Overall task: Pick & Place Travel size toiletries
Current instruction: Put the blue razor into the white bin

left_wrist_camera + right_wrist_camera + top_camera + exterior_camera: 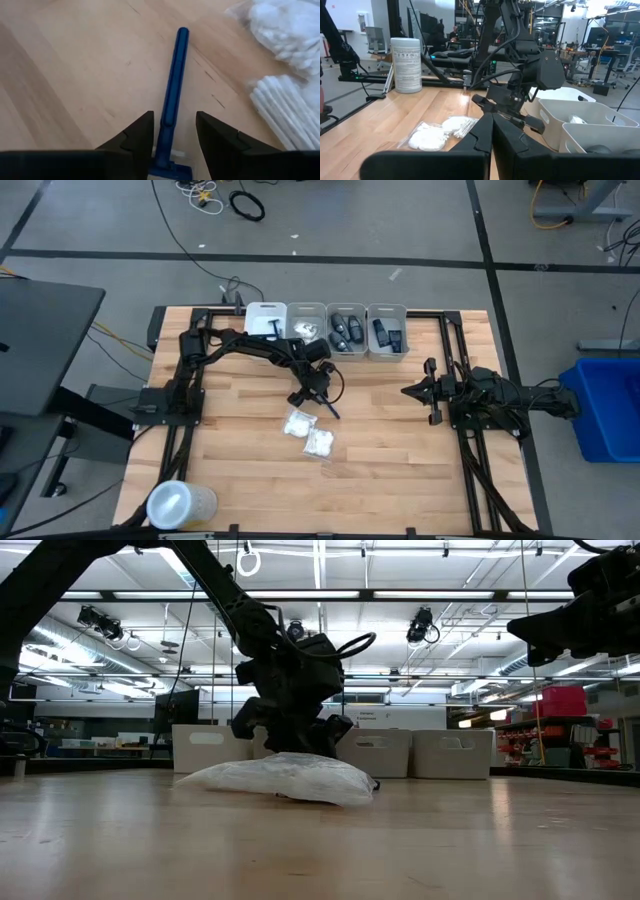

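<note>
Razor (171,95) beside packets (309,433)

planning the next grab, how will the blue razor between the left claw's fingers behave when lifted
The blue razor looks like rigid plastic, so it should stay straight. Its thin smooth handle may slip or pivot between the fingers of the left claw, since the wider head sits at one end. It probably weighs little.

Two white packets (298,424) (320,442), one blue razor (171,95), four white bins (386,331) along the surface's far edge, one white round tub (181,504), two arms.
</note>
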Motion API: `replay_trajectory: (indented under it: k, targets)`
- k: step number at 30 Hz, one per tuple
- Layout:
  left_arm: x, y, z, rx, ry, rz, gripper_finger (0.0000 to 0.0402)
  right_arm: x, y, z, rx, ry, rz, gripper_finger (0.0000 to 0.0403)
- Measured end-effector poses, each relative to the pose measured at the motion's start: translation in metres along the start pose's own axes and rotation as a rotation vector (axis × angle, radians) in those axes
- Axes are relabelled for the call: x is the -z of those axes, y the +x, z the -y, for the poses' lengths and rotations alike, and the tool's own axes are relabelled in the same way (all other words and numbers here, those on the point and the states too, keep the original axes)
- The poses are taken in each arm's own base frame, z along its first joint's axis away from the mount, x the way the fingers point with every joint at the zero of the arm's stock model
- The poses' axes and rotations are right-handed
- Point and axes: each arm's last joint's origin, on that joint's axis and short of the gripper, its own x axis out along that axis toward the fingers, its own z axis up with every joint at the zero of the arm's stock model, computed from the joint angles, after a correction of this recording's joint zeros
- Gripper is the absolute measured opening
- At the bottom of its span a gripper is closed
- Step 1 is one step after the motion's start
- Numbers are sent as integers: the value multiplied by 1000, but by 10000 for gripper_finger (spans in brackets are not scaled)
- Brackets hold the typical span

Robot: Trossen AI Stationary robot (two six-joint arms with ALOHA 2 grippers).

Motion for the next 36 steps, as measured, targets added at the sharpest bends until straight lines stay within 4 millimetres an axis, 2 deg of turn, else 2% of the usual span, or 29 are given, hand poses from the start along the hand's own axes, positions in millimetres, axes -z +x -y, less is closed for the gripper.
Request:
replay_trajectory:
  k: [8, 36]
  targets:
    - [2, 0, -1, -40, 0, -47, 132, 0, 0, 0, 0, 0, 0, 14]
    - [2, 0, -1, -40, -2, -49, 62, 0, 0, 0, 0, 0, 0, 14]
